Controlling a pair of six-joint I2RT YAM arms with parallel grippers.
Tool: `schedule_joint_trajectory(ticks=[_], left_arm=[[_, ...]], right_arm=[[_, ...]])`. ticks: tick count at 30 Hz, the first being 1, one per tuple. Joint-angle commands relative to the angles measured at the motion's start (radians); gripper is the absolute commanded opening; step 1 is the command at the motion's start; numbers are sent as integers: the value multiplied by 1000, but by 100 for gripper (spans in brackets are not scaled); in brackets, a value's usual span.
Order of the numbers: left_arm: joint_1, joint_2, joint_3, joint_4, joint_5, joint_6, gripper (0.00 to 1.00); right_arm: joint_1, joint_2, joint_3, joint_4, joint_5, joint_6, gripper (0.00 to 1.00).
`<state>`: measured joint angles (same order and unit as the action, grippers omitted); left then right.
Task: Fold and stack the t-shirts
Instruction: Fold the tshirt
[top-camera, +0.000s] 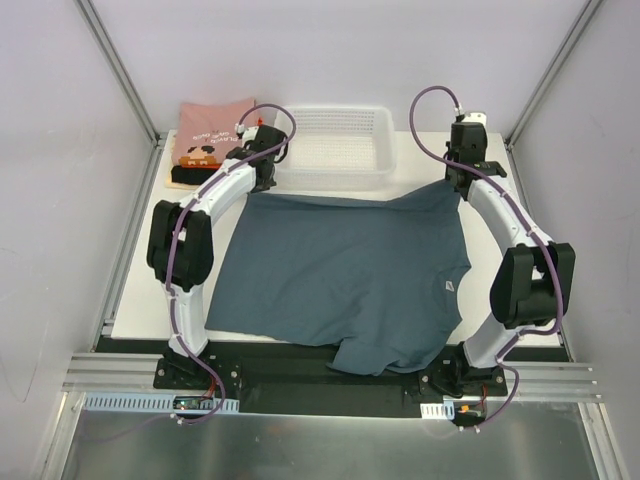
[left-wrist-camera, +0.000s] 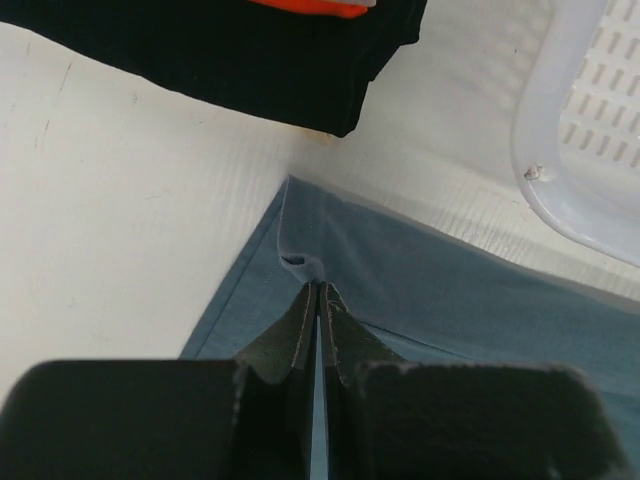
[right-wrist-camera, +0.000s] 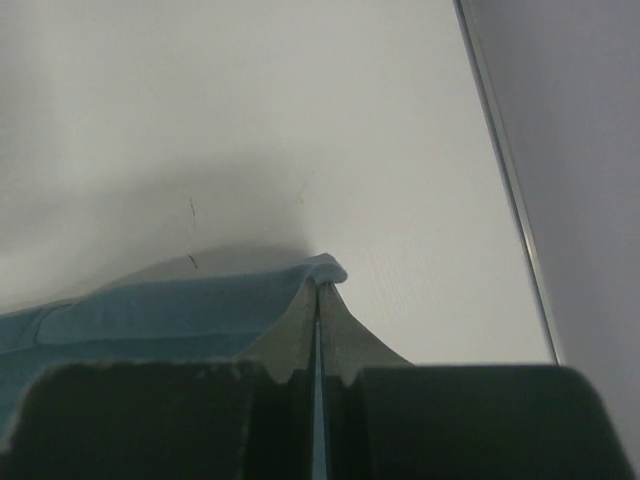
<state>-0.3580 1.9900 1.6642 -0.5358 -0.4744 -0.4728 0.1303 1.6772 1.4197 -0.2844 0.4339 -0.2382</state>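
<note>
A slate blue-grey t-shirt (top-camera: 345, 275) lies spread on the white table, a small pale mark (top-camera: 449, 287) near its right side, its near part hanging over the front edge. My left gripper (top-camera: 262, 182) is shut on the shirt's far left corner (left-wrist-camera: 300, 262). My right gripper (top-camera: 455, 186) is shut on the far right corner (right-wrist-camera: 325, 270). The cloth shows in both wrist views (left-wrist-camera: 450, 300) (right-wrist-camera: 150, 305). A stack of folded t-shirts sits at the far left: a pink printed one (top-camera: 210, 128) on top, black (left-wrist-camera: 250, 60) and orange-red (left-wrist-camera: 320, 6) beneath.
A white plastic mesh basket (top-camera: 335, 145) stands at the back centre, just beyond the shirt's far edge; its rim shows in the left wrist view (left-wrist-camera: 560, 190). Metal frame posts and pale walls close in the sides. A bare strip of table (top-camera: 500, 160) lies right of the basket.
</note>
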Motion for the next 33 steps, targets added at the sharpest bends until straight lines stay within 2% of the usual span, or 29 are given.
schedule_joint_trajectory(ticks=[1,12,23,33], left_arm=[[13,-48,16,14,-12,-36,0],[11,-246,-233,26,11,-90,0],[7,-482,-529,114,144,-121,0],[5,-548,-639,125,151,-139,0]], right_arm=[[-1,-45,10,22,-35,68,1],[-3,-307,-168,-170,-21,192,1],[-1,-660,-372,-338,-93,303,1],[-3,-895,-481,-544,-208,381,1]])
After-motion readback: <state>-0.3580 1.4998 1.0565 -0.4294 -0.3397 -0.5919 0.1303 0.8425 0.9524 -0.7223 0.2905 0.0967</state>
